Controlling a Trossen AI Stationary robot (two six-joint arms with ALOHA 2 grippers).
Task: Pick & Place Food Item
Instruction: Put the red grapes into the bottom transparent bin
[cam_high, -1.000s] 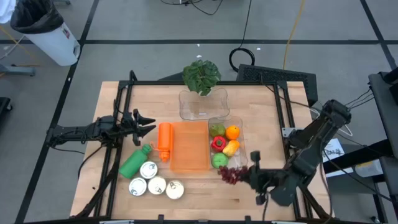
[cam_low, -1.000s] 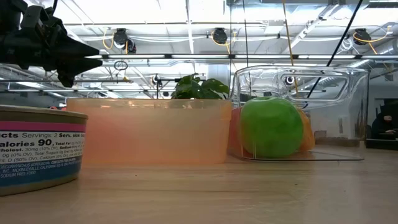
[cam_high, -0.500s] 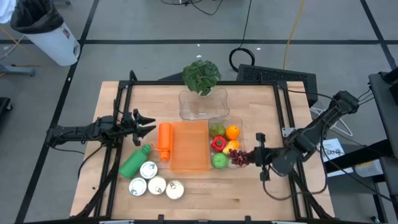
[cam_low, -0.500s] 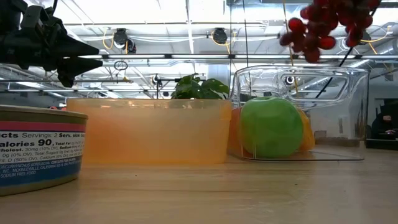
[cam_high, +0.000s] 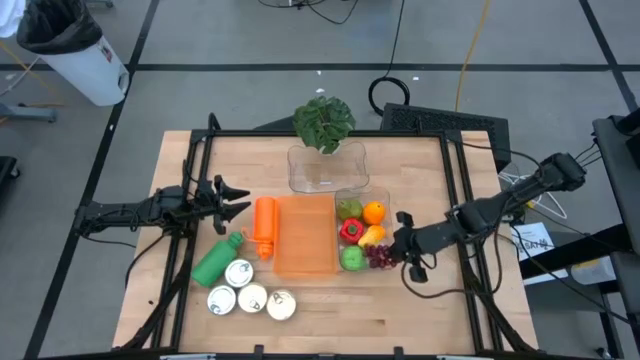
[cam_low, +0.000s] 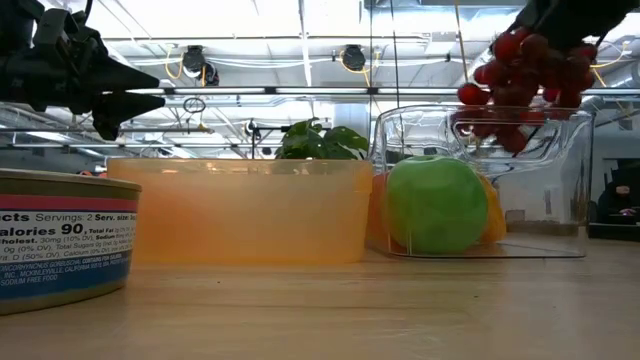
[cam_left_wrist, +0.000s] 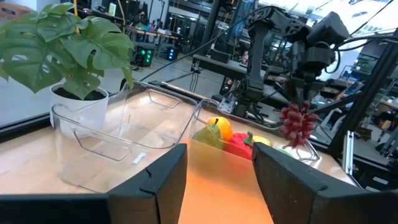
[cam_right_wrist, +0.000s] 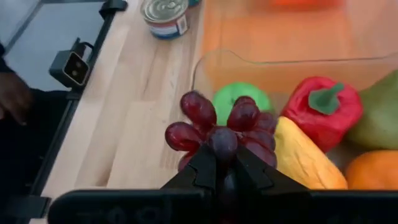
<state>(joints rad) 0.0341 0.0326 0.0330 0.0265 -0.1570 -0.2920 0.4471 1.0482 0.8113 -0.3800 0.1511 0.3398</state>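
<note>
- Your clear bin (cam_high: 384, 200) holds an apple (cam_high: 352, 258), pepper (cam_high: 350, 230) and orange (cam_high: 374, 212).
- Your right gripper (cam_high: 398, 247) is clenched on the grapes (cam_high: 379, 256), hanging above the bin's near corner.
- Your left gripper (cam_high: 240, 201) waits released beside the orange bottle (cam_high: 264, 226).

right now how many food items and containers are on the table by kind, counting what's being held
Cans: 4
Bottles: 2, one green, one orange
Bins: 3, orange bin, clear fruit bin, empty clear bin
Fruit and veg in the fruit bin: 5
Grapes, held by the right end effector above that bin: 1
Potted plant: 1
Total: 16
</note>
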